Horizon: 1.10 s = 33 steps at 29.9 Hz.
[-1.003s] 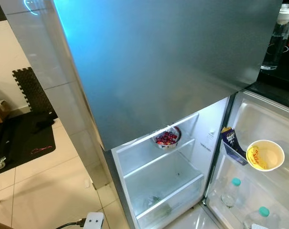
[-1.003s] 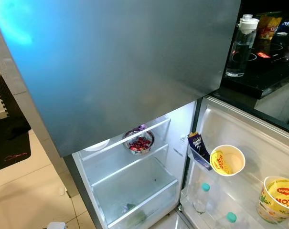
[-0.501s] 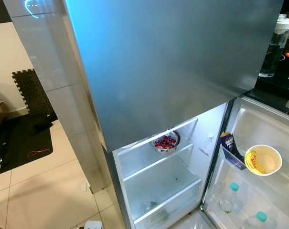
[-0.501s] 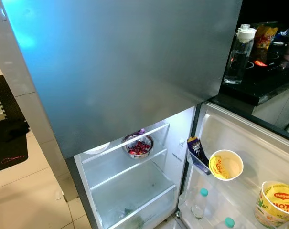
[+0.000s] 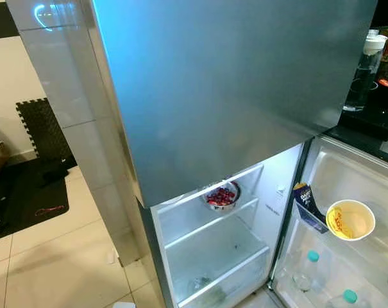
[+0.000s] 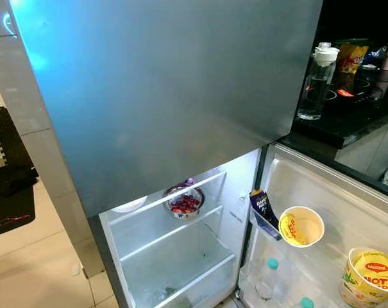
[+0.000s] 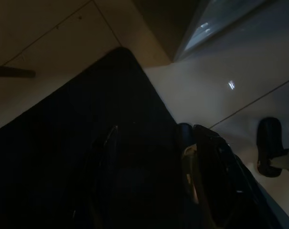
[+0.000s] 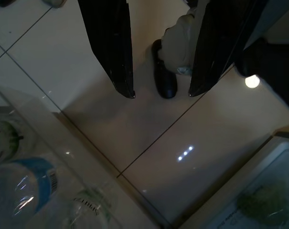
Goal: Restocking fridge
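Fridge (image 6: 174, 96) stands with its lower door (image 6: 335, 205) swung wide to the right. A bowl (image 6: 185, 200) sits on the top shelf; the shelf below is mostly bare. Door racks hold a cup (image 6: 301, 226), noodle tub (image 6: 368, 274) and bottles, partly cut off. Right gripper (image 8: 158, 93) hangs over floor tiles, fingers spread. Left gripper (image 7: 149, 186) is too dark to judge.

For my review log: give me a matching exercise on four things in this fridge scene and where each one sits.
1. bowl of red fruit
2. empty yellow cup
3. noodle cup
4. clear water jug

a. black counter beside the fridge
b. upper fridge shelf
c. door shelf, next to the blue packet
d. door, nearest the right edge

Pairs: 1-b, 2-c, 3-d, 4-a
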Tool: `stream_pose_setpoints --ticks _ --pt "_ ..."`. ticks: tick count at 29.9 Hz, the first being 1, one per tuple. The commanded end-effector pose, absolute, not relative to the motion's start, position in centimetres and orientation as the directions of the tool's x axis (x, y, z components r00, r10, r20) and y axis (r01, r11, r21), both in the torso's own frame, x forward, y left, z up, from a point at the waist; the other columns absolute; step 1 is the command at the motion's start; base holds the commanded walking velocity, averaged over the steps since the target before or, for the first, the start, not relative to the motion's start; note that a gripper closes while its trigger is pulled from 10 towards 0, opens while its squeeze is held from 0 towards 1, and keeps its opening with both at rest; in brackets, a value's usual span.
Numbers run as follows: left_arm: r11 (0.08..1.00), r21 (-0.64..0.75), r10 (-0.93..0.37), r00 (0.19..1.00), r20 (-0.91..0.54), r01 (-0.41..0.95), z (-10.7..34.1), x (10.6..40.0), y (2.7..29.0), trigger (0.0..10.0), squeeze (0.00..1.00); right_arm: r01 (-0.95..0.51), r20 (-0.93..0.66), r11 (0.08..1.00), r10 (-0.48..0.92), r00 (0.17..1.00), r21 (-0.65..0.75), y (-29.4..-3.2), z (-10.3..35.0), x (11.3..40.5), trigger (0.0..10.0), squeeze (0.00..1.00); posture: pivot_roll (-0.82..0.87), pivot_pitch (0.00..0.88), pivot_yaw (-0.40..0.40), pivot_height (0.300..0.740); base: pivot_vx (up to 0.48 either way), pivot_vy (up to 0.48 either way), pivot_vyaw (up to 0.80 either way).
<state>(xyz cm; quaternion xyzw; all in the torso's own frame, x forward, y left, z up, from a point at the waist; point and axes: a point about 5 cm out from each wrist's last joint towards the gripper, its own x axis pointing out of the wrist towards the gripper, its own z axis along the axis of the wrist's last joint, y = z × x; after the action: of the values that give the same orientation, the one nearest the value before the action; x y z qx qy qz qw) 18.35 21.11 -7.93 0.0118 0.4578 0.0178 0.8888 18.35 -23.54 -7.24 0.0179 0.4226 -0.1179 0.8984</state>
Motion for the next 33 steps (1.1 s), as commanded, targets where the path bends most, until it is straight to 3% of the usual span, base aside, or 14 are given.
stream_pose_setpoints --ticks 1,12,17,33 --pt "0.999 0.049 0.051 0.578 -0.814 -0.018 -7.8 18.3 21.7 10.0 0.0 0.189 -0.768 0.977 -0.193 0.611 -0.095 -23.4 -7.3 18.2 10.0 0.0 -0.14 0.045 0.041 0.74 0.0 0.0 0.0" --pt "0.999 0.047 0.023 0.582 -0.813 0.026 -8.1 18.2 20.7 10.0 0.0 0.128 -0.78 0.986 -0.166 0.604 -0.111 -24.3 -7.0 18.6 10.0 0.0 -0.14 0.077 -0.029 0.74 0.0 0.0 0.0" --pt "0.999 0.038 0.046 0.574 -0.818 -0.027 -8.2 17.8 20.9 10.0 0.0 0.064 -0.799 0.99 -0.139 0.585 -0.125 -24.1 -7.2 18.4 10.0 0.0 -0.15 0.103 -0.005 0.74 0.0 0.0 0.0" --pt "0.999 0.01 0.026 0.575 -0.818 -0.031 -8.0 18.2 21.3 10.0 0.0 0.133 -0.822 0.987 -0.153 0.549 -0.095 -23.5 -8.3 16.4 10.0 0.0 -0.15 0.115 0.04 0.74 0.0 0.0 0.0"
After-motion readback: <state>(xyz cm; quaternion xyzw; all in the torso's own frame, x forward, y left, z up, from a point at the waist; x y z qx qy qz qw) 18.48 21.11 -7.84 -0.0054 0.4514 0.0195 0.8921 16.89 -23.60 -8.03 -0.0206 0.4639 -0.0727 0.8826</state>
